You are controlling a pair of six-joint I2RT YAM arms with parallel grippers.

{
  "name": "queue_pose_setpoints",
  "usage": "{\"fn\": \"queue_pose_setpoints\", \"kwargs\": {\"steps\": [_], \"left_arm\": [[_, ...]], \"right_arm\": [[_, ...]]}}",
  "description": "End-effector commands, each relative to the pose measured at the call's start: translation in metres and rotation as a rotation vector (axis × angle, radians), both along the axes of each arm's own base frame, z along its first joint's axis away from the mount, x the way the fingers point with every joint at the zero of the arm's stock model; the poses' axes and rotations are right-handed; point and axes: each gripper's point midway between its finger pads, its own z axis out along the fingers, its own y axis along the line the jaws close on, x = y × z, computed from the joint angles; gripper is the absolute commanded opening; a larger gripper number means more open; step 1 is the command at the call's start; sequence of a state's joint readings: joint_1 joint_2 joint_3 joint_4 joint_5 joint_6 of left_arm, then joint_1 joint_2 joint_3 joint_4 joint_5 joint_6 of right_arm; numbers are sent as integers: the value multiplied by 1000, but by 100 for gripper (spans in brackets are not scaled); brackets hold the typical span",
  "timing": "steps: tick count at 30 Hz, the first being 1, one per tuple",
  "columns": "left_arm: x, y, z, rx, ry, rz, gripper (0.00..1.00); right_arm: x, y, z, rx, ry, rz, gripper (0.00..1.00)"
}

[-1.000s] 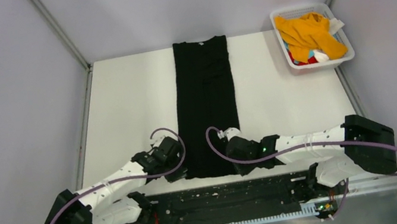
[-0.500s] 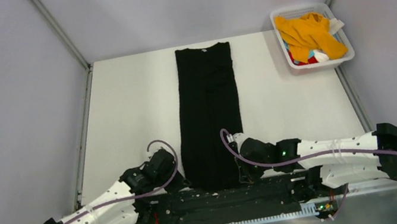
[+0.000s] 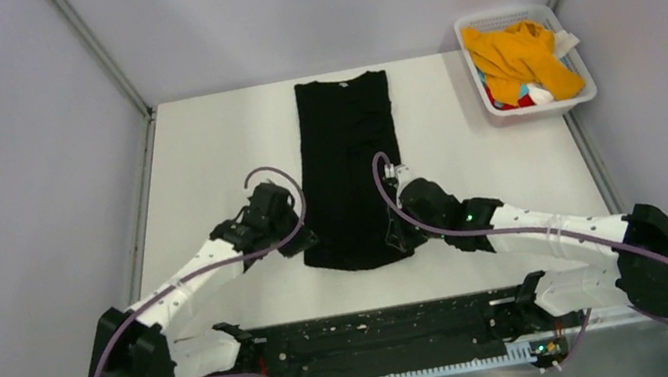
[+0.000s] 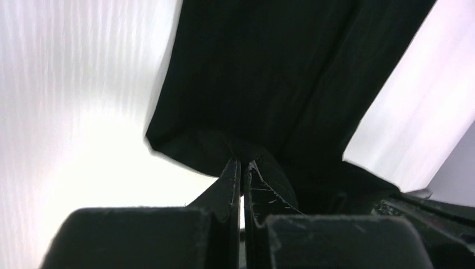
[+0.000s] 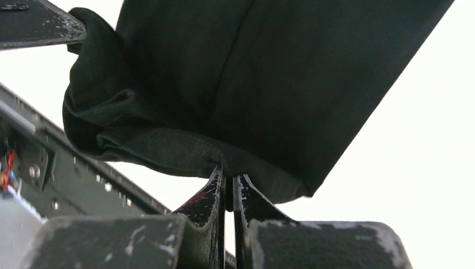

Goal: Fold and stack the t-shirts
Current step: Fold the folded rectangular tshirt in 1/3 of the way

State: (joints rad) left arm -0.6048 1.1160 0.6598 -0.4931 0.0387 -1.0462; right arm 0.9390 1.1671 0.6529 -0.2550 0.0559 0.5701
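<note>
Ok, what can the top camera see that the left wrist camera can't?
Only the top view: the white mesh basket holding the orange-yellow shirt, far right. Only the left wrist: close up, the left tool pinched shut on the black t-shirt at its near hem. Both: that black t-shirt and the white table.

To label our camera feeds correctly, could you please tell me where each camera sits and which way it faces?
Top external: above and behind the arms, looking down at table, black shirt and basket; both arms show.
Left wrist: on the left arm, facing along the left gripper to the shirt's hem; only fingers show.
Right wrist: on the right arm, facing along the right gripper to that hem; only fingers show.
Shared: all see the shirt; both wrist views show its hem pinched.
</note>
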Motion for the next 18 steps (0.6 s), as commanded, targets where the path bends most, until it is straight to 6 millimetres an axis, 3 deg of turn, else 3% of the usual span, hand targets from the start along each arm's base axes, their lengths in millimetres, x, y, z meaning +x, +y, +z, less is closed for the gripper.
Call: {"fn": "queue_pose_setpoints", "kwargs": {"steps": [1, 5, 9, 14, 18], "left_arm": [[70, -18, 39, -27, -163, -68, 0], [114, -8, 46, 29, -153, -54, 0], [146, -7, 47, -14, -114, -89, 0], [180, -9, 38, -26, -40, -126, 0], [204, -12, 43, -38, -54, -143, 0]], "right_arm": [[56, 16, 34, 79, -130, -45, 0], [96, 13, 37, 56, -159, -98, 0], [132, 11, 46, 47, -185, -142, 0], [164, 3, 47, 21, -201, -199, 0], [184, 1, 45, 22, -202, -225, 0]]}}
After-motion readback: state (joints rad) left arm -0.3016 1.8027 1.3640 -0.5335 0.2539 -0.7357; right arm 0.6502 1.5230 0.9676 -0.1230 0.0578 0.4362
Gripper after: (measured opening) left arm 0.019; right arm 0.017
